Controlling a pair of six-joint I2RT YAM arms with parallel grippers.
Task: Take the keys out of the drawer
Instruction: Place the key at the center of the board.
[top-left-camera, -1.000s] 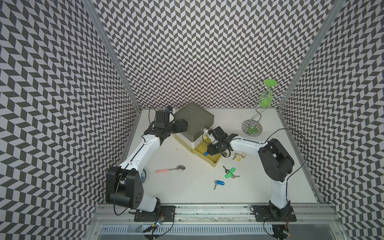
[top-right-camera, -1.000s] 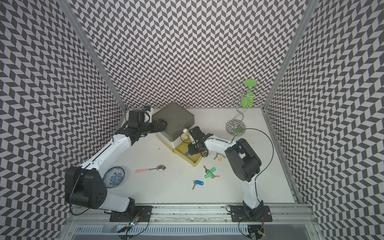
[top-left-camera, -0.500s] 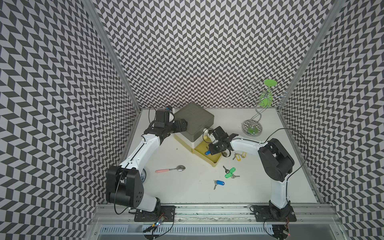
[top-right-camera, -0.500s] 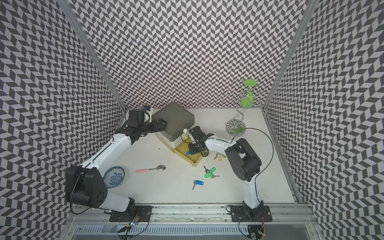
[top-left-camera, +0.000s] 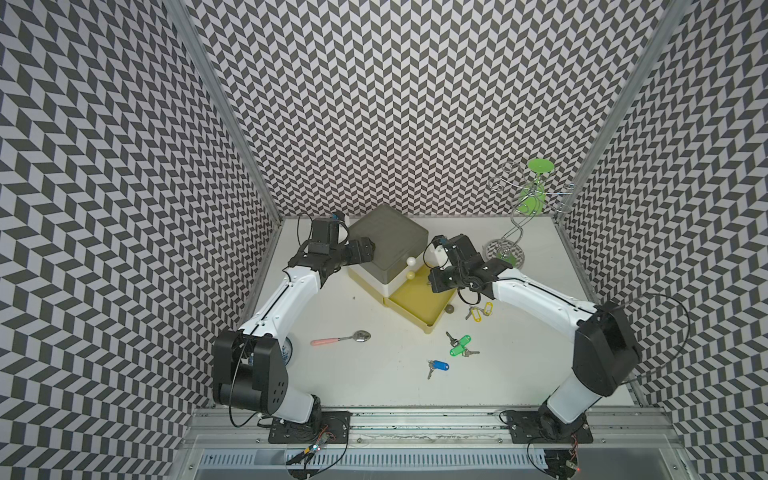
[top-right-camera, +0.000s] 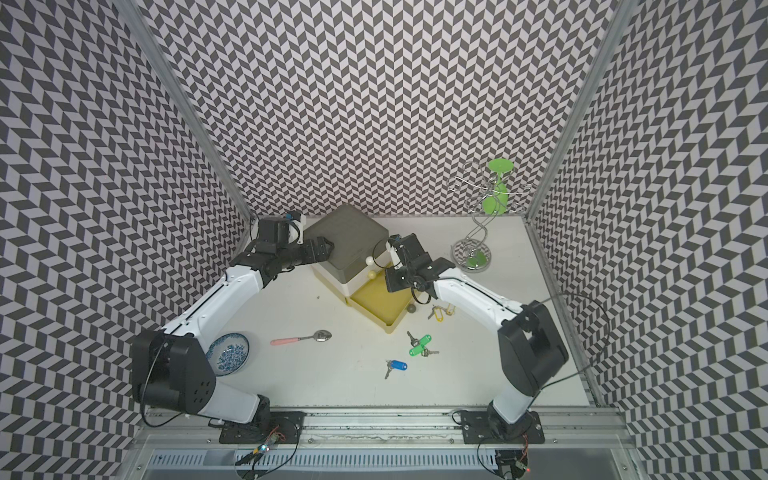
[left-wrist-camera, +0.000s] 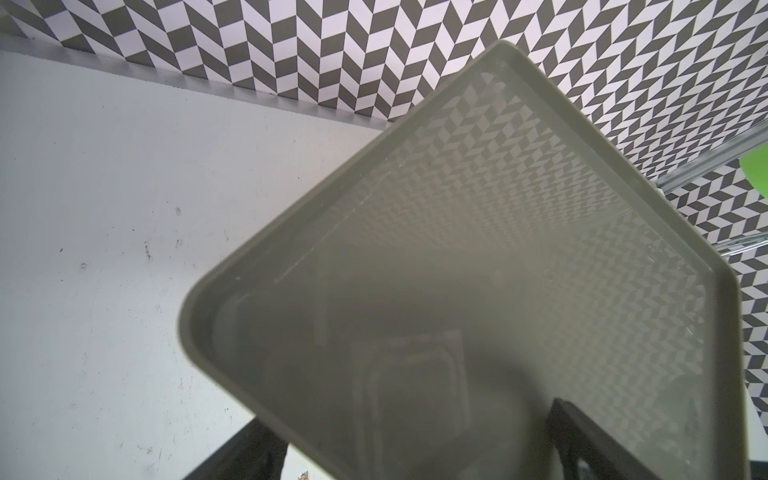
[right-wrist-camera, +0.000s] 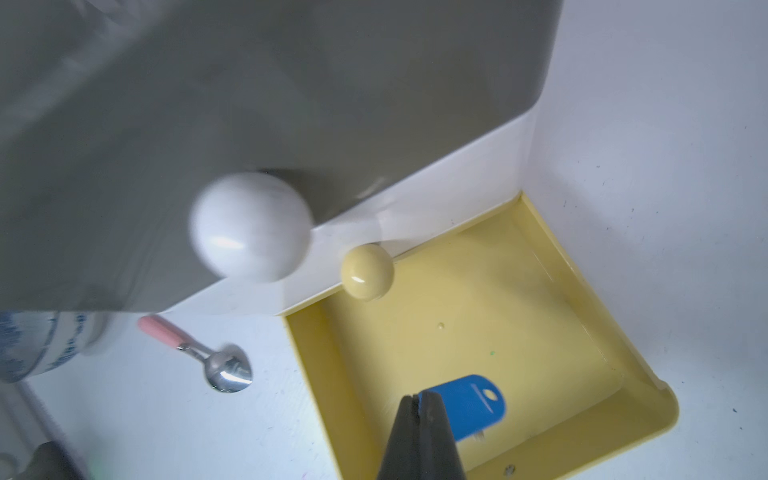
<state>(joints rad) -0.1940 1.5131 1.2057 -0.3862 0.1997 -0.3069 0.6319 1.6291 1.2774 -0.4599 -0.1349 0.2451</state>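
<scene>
Our count across the surface (top-left-camera: 365, 390), kind by kind

We count six key sets: two yellow-tagged sets (top-left-camera: 481, 312), two green-tagged sets (top-left-camera: 460, 345), one blue-tagged set (top-left-camera: 439, 366) and a second blue tag (right-wrist-camera: 469, 405), which only the right wrist view shows. How many single keys hang on each ring we cannot tell. We find one drawer chest (top-left-camera: 386, 237) of three tiers, with one yellow drawer (top-left-camera: 419, 305) pulled out, and three round knobs: one white knob (top-left-camera: 411, 261), one yellow knob (top-left-camera: 410, 274), one dark knob (top-left-camera: 449, 309). We also count one pink-handled spoon (top-left-camera: 338, 340), one blue-and-white bowl (top-right-camera: 227, 353), one wire stand (top-left-camera: 494, 251) and two robot arms, a left arm (top-left-camera: 286, 299) and a right arm (top-left-camera: 536, 301).
</scene>
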